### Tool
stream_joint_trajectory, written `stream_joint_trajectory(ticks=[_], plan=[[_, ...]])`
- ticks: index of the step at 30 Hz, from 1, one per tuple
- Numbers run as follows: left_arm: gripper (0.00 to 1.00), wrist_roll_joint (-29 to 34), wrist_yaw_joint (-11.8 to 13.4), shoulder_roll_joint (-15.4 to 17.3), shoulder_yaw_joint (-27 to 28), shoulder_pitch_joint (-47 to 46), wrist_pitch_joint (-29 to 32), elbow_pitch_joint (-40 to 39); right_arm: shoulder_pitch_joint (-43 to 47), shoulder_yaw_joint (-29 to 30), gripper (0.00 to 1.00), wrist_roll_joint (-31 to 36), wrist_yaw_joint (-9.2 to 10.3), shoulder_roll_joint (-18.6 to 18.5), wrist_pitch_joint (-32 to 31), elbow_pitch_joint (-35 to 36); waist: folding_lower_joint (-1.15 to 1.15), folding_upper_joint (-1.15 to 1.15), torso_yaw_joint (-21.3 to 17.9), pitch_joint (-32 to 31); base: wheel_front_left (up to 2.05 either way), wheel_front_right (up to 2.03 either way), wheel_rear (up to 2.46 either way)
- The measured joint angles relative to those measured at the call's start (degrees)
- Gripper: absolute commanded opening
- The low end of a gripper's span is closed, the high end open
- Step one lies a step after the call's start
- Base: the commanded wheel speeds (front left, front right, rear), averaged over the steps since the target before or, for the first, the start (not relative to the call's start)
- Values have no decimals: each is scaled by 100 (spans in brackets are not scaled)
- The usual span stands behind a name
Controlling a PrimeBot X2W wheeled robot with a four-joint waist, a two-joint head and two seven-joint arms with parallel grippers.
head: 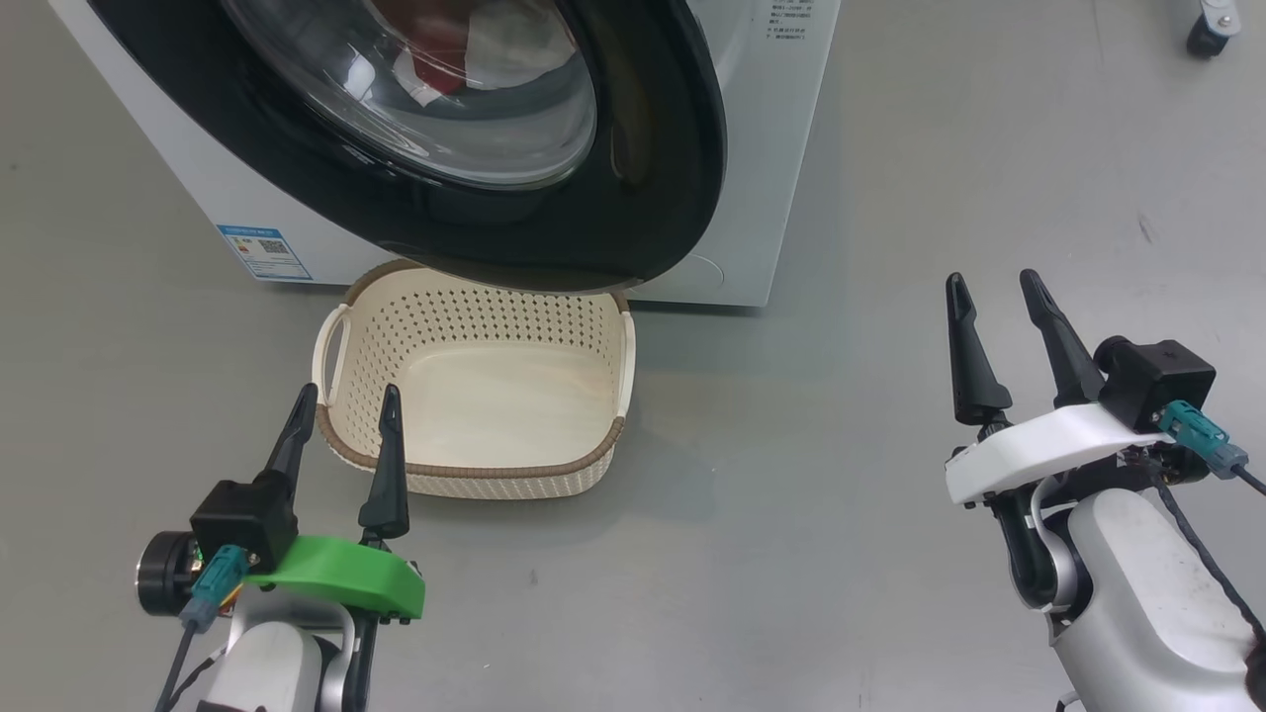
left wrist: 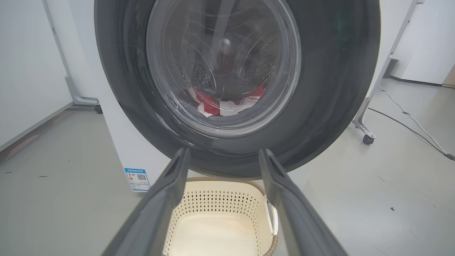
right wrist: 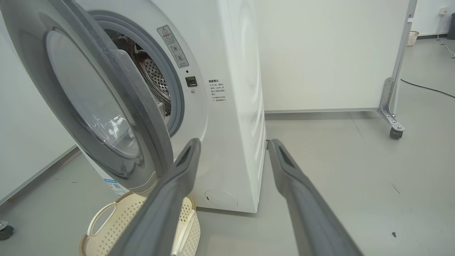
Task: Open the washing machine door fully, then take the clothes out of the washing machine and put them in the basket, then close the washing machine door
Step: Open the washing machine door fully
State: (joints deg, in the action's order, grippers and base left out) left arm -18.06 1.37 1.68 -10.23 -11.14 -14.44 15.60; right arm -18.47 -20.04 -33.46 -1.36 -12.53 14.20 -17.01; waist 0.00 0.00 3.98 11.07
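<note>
At lower left, left gripper (head: 350,391): long dark fingers spread, empty, just beside the cream perforated plastic basket (head: 475,467).
At lower right, right gripper (head: 991,277): fingers spread, empty, well apart from the basket.
Beyond, round black-rimmed glass washing machine door (head: 643,198): ajar, overhanging the basket; free edge faces right, likely nearer the right arm.
Behind the glass, red-and-white clothes (left wrist: 227,105): inside the large white washing machine (head: 762,198).
Farthest, small blue label (head: 264,252) and warning sticker (right wrist: 173,46): print unreadable.

The grey floor (head: 791,593) carries the washing machine (head: 771,198). The basket (head: 495,316) sits just in front of it, and a caster wheel (head: 1209,35) stands well to its right.
</note>
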Motion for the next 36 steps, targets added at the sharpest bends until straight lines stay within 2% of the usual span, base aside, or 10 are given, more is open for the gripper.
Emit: stream_joint_trajectory(ticks=[11, 36], plan=[[100, 9, -8, 1, 59, 4, 0, -42, 260, 211, 100, 190, 8, 113, 1, 344, 0, 0, -23, 68, 0, 0, 0], [100, 9, -15, 1, 59, 4, 0, -64, 506, 413, 100, 436, -11, 218, 1, 556, 0, 0, -11, 111, 0, 0, 0]])
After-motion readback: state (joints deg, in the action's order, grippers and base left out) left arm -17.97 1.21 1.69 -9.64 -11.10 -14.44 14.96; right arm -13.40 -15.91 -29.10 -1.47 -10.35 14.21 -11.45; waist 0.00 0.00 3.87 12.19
